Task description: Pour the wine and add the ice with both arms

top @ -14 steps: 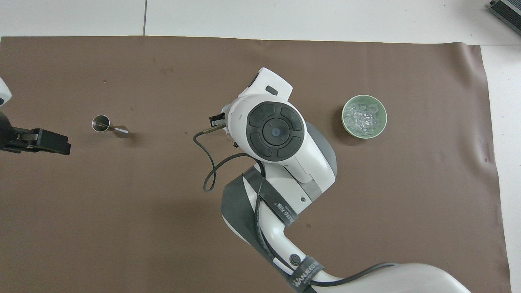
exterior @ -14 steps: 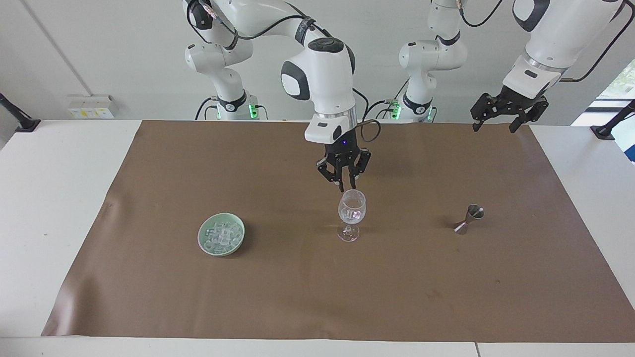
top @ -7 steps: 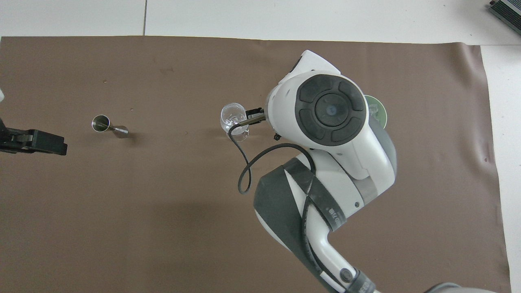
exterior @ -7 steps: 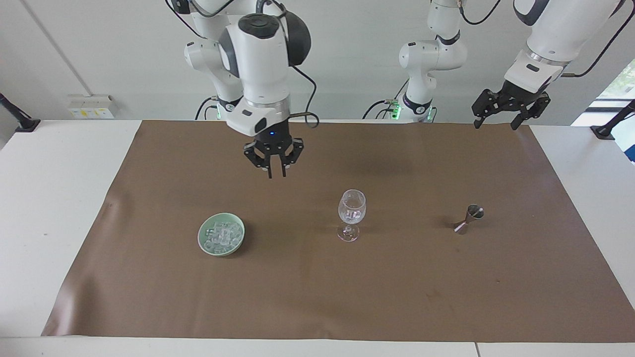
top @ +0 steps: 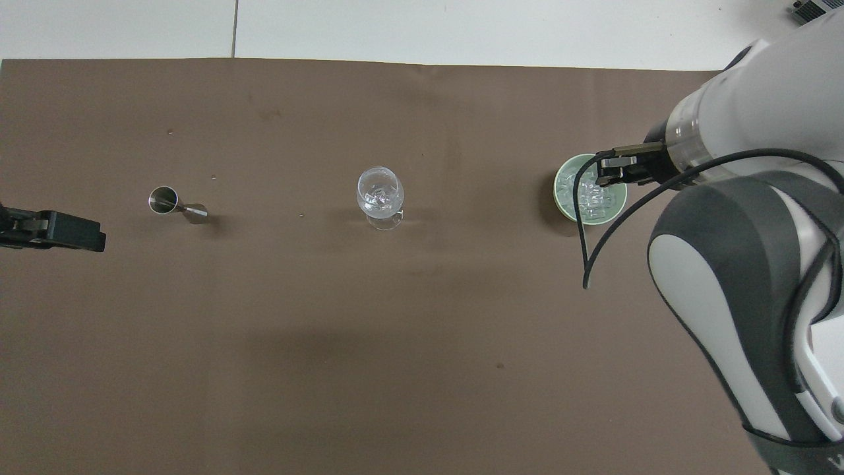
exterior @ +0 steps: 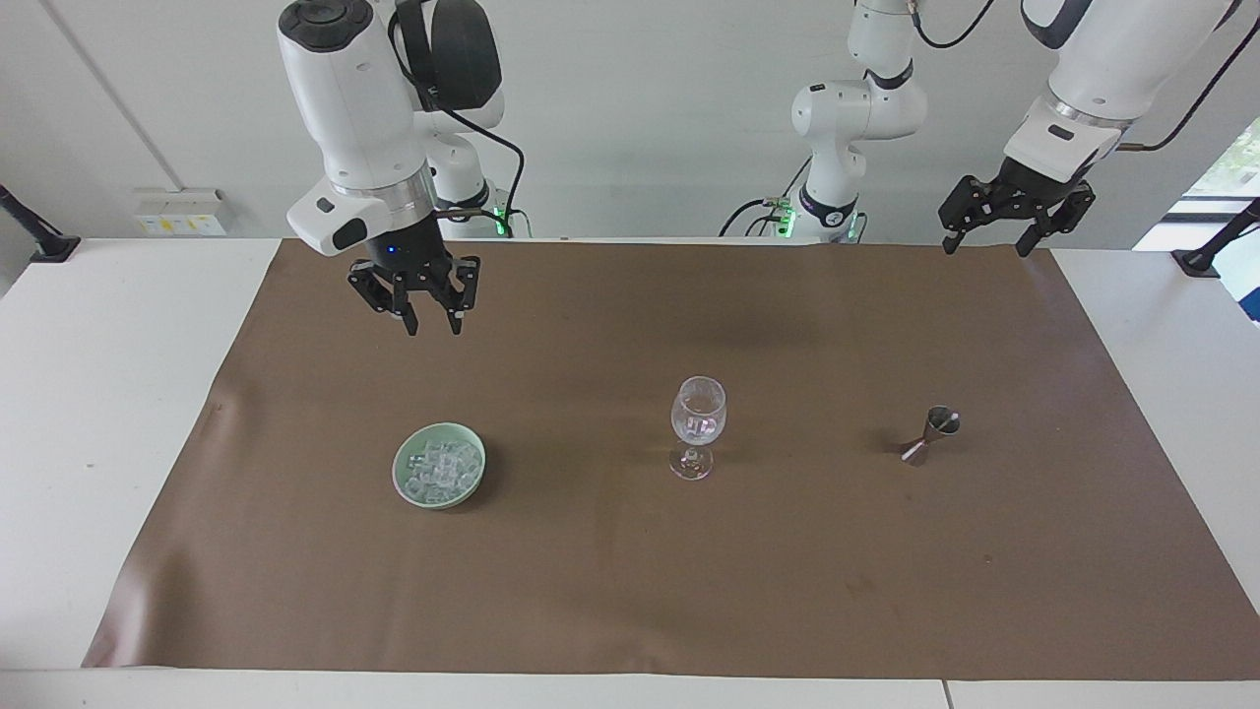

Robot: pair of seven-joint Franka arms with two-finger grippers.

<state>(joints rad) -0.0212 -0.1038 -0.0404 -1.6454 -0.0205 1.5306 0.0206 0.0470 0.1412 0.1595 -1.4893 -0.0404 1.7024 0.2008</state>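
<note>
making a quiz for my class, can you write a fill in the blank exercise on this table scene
1. The ice cubes lie in a green ____.
2. The wine glass stands between the bowl and the metal ____.
3. The right hand hangs in the air with its fingers ____.
4. The brown mat covers most of the white ____.

Missing words: bowl; jigger; open; table

Open mat between bowl [exterior: 439, 465] (ice-filled) and glass [exterior: 698, 425]
</note>
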